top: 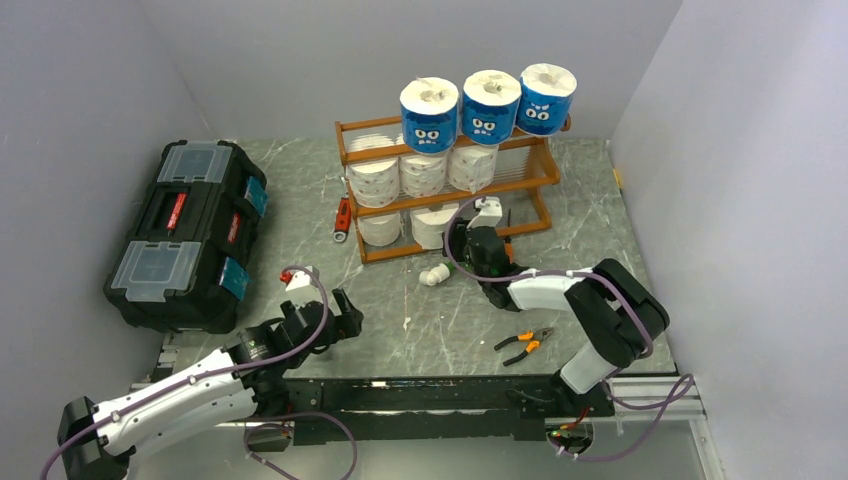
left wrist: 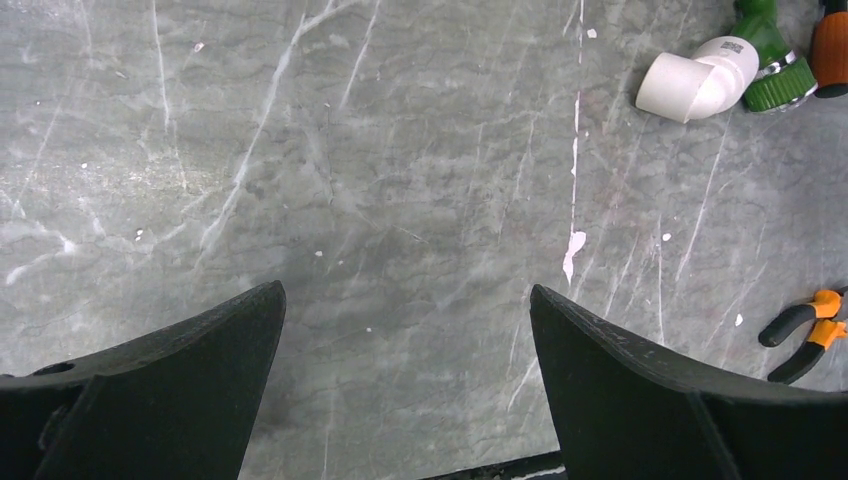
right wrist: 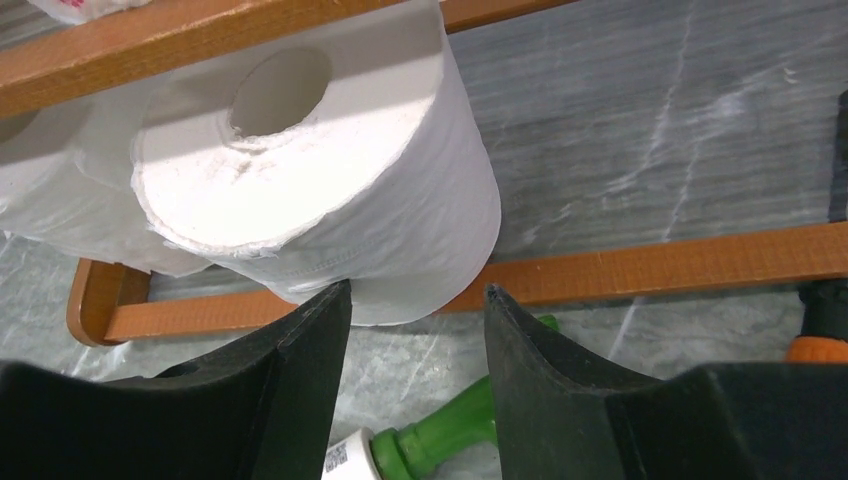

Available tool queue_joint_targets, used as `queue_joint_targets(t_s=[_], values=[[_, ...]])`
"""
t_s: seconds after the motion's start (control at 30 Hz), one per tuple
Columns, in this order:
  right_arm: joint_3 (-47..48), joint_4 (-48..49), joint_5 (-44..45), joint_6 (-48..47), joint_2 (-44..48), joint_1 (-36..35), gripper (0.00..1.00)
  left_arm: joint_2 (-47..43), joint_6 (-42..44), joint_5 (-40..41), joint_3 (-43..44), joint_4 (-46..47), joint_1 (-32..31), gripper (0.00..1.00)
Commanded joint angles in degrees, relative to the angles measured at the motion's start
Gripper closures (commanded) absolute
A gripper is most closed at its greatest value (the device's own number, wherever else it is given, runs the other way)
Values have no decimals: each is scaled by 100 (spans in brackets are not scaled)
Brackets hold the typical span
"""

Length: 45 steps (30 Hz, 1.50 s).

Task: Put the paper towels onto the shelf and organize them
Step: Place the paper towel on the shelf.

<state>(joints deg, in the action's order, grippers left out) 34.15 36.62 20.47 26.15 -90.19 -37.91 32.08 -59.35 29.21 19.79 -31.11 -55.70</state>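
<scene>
Pale grey-lavender walls (top: 290, 60) on three sides — back, left, right. Grey marbled tabletop (top: 440, 335) with white veins, scuffed; even, soft light, faint shadows.

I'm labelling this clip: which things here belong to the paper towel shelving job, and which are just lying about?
Job:
- blue-wrapped rolls
- white rolls
- shelf

Lying about:
- black toolbox
- pliers
- white pipe elbow
- red-handled item
</scene>
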Motion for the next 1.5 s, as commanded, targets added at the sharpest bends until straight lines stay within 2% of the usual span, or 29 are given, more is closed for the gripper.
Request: queue_joint_targets(t_s=[0.0,0.47,0.63,0.8,0.93,1.03,1.17,1.47], values=[[329,380,26,48,-179,33,45,-47,-84,181,-63,-26,-11,1],[622,514,-414,43,-679,64,42,76,-94,210,-48,15,-13,1],[342,550,-208,72,-292,142,42,62,-93,234,-36,-8,-11,0],[-50,548,-204,404,129,513,43,133,-70,187,-68,107,-14,1],[-113,595,-415,708,99,757,49,273,-50,151,-24,157,-13,1],[-113,858,-469,995,-73,843,62,338,-58,153,22,147,-11,1],[-89,1194,-352,1437,-350,939,71,338,-74,162,20,140,-12,1],[98,2128,-459,2004,-1106,1049,74,291,-124,234,27,60,-14,1]])
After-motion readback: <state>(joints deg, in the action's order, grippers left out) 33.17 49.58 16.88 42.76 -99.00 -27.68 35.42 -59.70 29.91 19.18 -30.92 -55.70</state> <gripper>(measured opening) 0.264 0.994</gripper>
